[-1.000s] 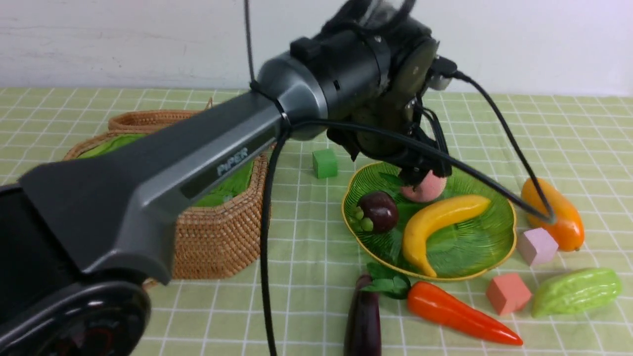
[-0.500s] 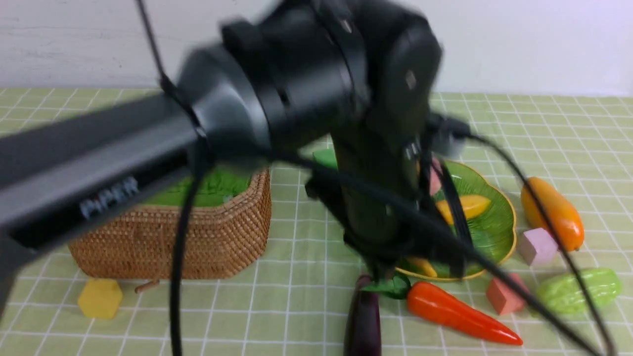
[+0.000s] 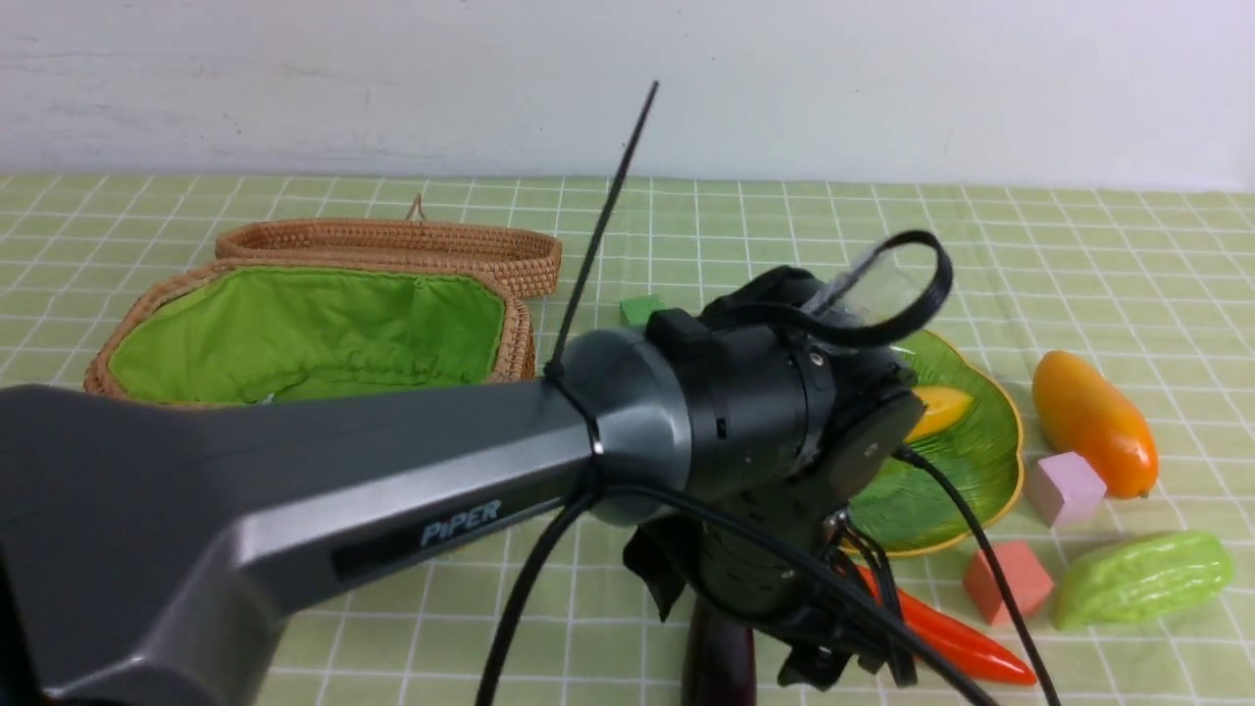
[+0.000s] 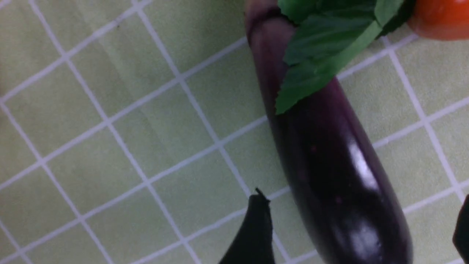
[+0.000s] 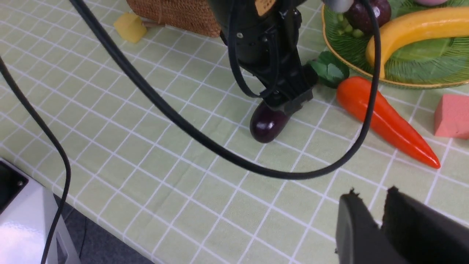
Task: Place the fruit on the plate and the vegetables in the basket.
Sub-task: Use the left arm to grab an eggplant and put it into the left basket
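Observation:
The dark purple eggplant (image 4: pixel 329 165) lies on the cloth near the front edge. My left gripper (image 4: pixel 361 205) is lowered over it, open, one finger on each side and neither touching. From the front, the left wrist hides part of that gripper (image 3: pixel 784 637) and the eggplant's stem end. The carrot (image 3: pixel 941 632) lies beside it, its leaves over the eggplant's stem. The green plate (image 3: pixel 980 441) holds the banana (image 5: pixel 414 27) and mangosteen (image 5: pixel 366 13). The mango (image 3: pixel 1093 422) and bitter gourd (image 3: pixel 1142 579) lie right of the plate. The basket (image 3: pixel 304 333) stands open at the left. My right gripper (image 5: pixel 372 192) hovers part open and empty.
Foam cubes lie about: green (image 3: pixel 639 309) behind the plate, lilac (image 3: pixel 1064 487) and salmon (image 3: pixel 1007 580) to its right, yellow (image 5: pixel 130 26) by the basket. The left arm's cables (image 5: pixel 205 139) hang low over the cloth. The table's front edge (image 5: pixel 91 220) is close.
The left arm swung from over the peach on the plate down and forward to the eggplant. The basket's opening is now uncovered in the front view. The right gripper stayed put.

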Controlling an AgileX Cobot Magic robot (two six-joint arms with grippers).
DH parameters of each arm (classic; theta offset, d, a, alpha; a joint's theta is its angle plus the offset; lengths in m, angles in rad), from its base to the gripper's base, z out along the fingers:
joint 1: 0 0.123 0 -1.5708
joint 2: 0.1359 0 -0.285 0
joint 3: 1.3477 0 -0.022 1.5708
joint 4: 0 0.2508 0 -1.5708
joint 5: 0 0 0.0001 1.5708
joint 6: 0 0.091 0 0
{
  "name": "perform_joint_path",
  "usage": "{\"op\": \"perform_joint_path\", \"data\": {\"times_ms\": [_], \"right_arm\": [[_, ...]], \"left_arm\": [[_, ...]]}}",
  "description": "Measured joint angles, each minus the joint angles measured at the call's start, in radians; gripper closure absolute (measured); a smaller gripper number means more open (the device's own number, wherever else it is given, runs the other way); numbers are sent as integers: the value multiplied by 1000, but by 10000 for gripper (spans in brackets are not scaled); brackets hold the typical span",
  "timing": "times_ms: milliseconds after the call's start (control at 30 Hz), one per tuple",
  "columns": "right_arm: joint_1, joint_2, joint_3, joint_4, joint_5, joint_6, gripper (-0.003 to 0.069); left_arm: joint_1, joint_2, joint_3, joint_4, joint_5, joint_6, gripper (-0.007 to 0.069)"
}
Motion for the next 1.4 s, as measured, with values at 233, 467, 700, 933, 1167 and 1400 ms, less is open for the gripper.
{"op": "perform_joint_path", "data": {"times_ms": [233, 467, 700, 933, 1167, 1400], "right_arm": [[0, 0, 0, 0, 0, 0, 531], [0, 0, 0, 4, -7, 0, 532], [0, 0, 0, 15, -8, 0, 533], [0, 0, 0, 42, -8, 0, 533], [0, 0, 0, 59, -44, 0, 533], [0, 6, 0, 170, -98, -94, 557]], "left_arm": [[0, 86, 2, -1, 27, -16, 83], [0, 95, 2, 0, 65, -29, 214], [0, 34, 5, -7, 132, -34, 214], [0, -141, 29, -48, 139, -40, 214], [0, -397, 157, -40, 156, -20, 214], [23, -501, 184, 194, 164, 217, 214]]}}
